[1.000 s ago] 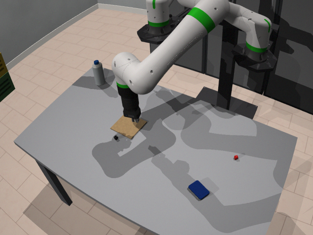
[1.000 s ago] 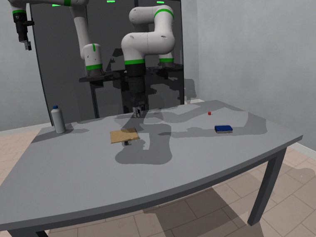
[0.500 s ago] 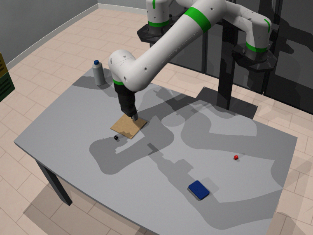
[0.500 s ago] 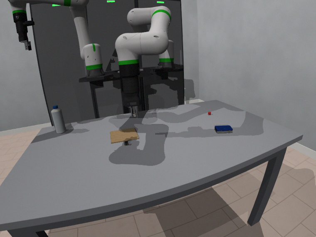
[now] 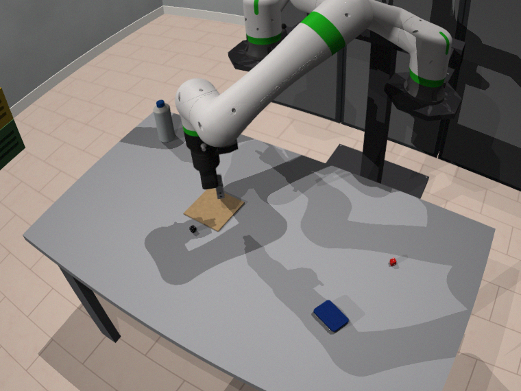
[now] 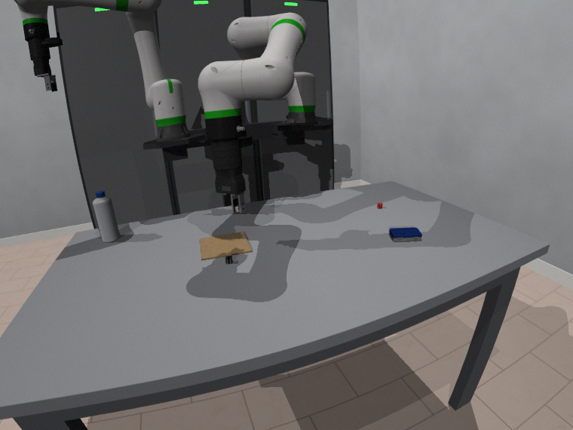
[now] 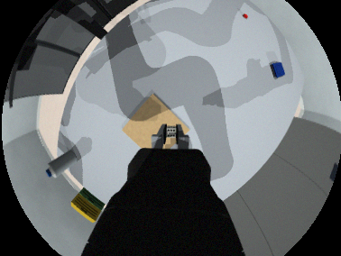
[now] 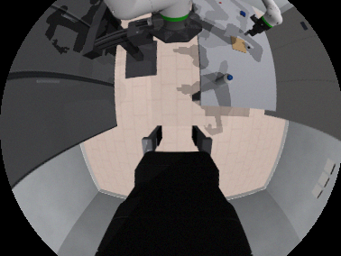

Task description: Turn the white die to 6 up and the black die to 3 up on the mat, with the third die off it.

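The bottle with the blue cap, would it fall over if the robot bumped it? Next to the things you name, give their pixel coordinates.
The bottle (image 5: pixel 164 123) (image 6: pixel 107 219) (image 7: pixel 64 162) (image 8: pixel 226 78) might tip, since it stands tall on a narrow base. Its round sides could make it roll afterwards. I can't tell if it's full.

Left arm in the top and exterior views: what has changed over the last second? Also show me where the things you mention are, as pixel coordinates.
Its tool (image 5: pixel 219 193) (image 6: pixel 237 208) (image 7: pixel 171 132) (image 8: pixel 246 33) has shifted toward the bottle's (image 5: pixel 164 124) (image 6: pixel 106 219) (image 7: pixel 64 162) (image 8: pixel 227 78) side, gripping the white die (image 6: pixel 237 209) (image 7: pixel 171 131). The black die (image 5: pixel 192 228) (image 6: pixel 228 259) (image 8: pixel 248 47), red die (image 5: pixel 392 261) (image 6: pixel 379 205) (image 7: pixel 245 16) (image 8: pixel 220 3) and mat (image 5: pixel 206 210) (image 6: pixel 222 246) (image 7: pixel 142 123) (image 8: pixel 237 43) haven't moved.
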Controlling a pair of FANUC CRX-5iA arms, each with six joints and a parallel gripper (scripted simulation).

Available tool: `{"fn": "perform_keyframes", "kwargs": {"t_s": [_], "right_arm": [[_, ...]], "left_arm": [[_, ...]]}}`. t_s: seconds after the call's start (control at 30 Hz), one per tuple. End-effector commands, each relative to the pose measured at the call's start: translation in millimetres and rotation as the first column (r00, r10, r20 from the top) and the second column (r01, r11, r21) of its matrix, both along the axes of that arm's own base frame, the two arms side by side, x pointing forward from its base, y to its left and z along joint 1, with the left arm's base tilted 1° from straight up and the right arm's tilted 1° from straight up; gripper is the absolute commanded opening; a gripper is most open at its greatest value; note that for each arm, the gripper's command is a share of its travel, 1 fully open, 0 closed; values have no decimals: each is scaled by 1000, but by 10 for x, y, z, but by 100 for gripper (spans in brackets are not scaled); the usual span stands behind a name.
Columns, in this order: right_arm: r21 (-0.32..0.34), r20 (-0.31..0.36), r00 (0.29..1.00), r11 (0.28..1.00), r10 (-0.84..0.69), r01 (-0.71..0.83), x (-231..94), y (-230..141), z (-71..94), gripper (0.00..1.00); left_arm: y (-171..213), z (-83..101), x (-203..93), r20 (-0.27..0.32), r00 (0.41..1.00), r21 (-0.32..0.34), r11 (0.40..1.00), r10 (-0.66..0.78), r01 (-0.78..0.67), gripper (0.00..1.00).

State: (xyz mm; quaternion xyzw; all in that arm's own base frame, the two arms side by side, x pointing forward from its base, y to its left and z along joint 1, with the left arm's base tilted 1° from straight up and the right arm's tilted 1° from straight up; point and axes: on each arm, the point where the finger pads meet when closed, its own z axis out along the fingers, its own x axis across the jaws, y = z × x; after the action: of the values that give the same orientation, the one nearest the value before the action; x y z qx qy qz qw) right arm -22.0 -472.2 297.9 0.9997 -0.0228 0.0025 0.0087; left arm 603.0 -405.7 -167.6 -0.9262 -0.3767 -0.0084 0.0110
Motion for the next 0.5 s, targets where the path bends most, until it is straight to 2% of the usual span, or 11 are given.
{"fn": "perform_keyframes", "kwargs": {"t_s": [0.0, 0.13, 0.2, 0.27, 0.3, 0.33, 0.47], "right_arm": [[-2, 0, 1000, 1000, 0, 0, -2, -2, 9, 100], [-2, 0, 1000, 1000, 0, 0, -2, -2, 9, 100], [-2, 0, 1000, 1000, 0, 0, -2, -2, 9, 100], [-2, 0, 1000, 1000, 0, 0, -2, -2, 9, 100], [-2, 0, 1000, 1000, 0, 0, -2, -2, 9, 100], [-2, 0, 1000, 1000, 0, 0, -2, -2, 9, 100], [-2, 0, 1000, 1000, 0, 0, -2, -2, 9, 100]], "left_arm": [[-61, 18, 8, -7, 985, -7, 985, -172, 172, 34], [-78, 18, 8, -8, 975, -7, 975, -221, 221, 34], [-132, 18, 11, -11, 932, -7, 932, -363, 363, 34], [-143, 18, 12, -11, 921, -7, 921, -390, 390, 34], [-172, 18, 14, -12, 890, -8, 890, -456, 456, 34], [-177, 18, 15, -13, 885, -8, 885, -466, 466, 34], [-244, 18, 20, -16, 800, -9, 801, -599, 599, 34]]}}
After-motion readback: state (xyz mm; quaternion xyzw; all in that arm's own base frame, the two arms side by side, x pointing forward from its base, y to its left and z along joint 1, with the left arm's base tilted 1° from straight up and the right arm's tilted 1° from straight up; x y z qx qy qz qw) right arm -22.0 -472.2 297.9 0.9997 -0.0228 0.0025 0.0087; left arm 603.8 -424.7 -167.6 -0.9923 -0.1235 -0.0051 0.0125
